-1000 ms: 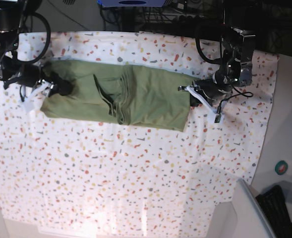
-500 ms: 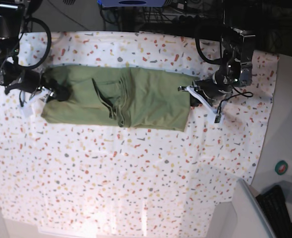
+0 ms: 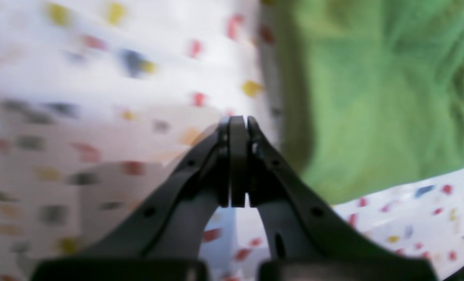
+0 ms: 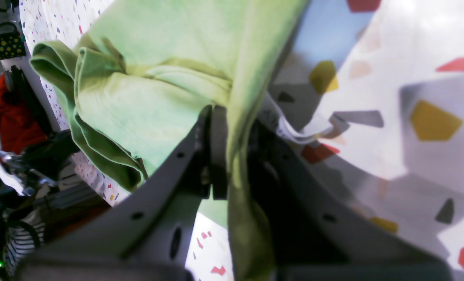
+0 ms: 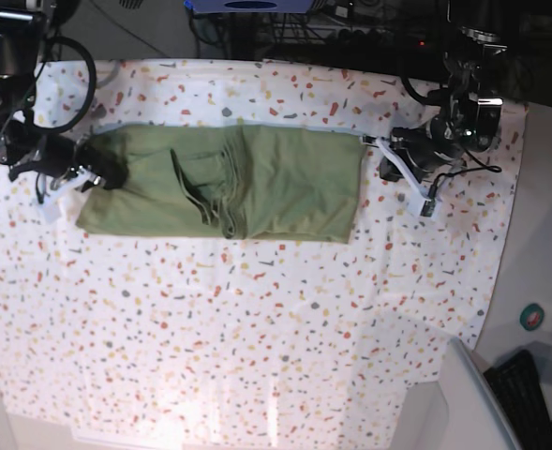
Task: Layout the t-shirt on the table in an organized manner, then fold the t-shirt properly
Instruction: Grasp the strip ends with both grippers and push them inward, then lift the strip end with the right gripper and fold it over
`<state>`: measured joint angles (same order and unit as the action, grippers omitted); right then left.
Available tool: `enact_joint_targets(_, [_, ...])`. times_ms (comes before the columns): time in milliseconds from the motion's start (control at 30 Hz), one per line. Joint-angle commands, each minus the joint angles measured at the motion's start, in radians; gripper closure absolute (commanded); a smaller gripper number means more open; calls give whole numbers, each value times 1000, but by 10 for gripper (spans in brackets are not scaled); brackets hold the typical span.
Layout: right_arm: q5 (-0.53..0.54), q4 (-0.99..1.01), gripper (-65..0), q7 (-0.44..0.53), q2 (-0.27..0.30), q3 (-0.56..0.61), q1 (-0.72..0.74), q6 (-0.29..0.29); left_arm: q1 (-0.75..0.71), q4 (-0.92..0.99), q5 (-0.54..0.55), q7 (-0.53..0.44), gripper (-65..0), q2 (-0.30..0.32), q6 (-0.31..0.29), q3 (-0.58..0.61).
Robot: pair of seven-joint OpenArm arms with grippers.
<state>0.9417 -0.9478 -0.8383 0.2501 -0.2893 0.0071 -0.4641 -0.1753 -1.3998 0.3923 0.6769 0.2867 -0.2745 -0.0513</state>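
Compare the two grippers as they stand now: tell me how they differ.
The right gripper is shut on the t-shirt, with an edge of green fabric pinched between its fingers; the left gripper is shut on nothing. The right gripper sits at the shirt's end, while the left gripper stands off the shirt over the table. Both are dark and closed.

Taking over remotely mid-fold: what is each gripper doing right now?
Left gripper: shut, empty, on the table beside the t-shirt.
Right gripper: shut on the t-shirt's edge.
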Motion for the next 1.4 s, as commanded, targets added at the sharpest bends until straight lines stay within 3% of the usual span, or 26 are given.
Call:
enact_joint_targets(0, [15, -15, 0, 12, 33, -4, 14, 0, -10, -16, 6, -12, 0, 19, -4, -28])
enact_joint_targets(167, [15, -23, 0, 12, 68, -8, 8, 11, -48, -16, 6, -12, 0, 21, -4, -250])
enact_joint_targets(333, [15, -73, 0, 20, 78, -9, -17, 120, -66, -22, 6, -12, 0, 27, -10, -371])
enact_joint_targets(433, [13, -224, 0, 20, 78, -4, -68, 183, -66, -22, 6, -10, 0, 26, -98, -413])
enact_joint_targets(500, [-6, -331, 0, 17, 78, -3, -92, 261, -66, -20, 6, -10, 0, 21, -141, -425])
enact_joint_targets(600, [-99, -492, 0, 11, 68, -3, -121, 364, -66, -22, 6, -10, 0, 7, -142, -402])
enact_joint_targets(767, [-207, -670, 0, 9, 30, -1, -163, 423, -51, -23, -2, -15, 0, -57, -142, -318])
enact_joint_targets(1000, [-346, -784, 0, -94, -42, -1, -161, 430, 53, -11, -3, -12, 0, -182, -138, -210])
enact_joint_targets(1167, [-421, -844, 0, -125, -71, 0, -161, 428, 152, 101, -51, -15, 0, -234, -15, -57])
enact_joint_targets(1367, [-424, -910, 0, -137, -67, 94, -169, 451, 237, 253, -60, -18, 0, -286, -9, -2])
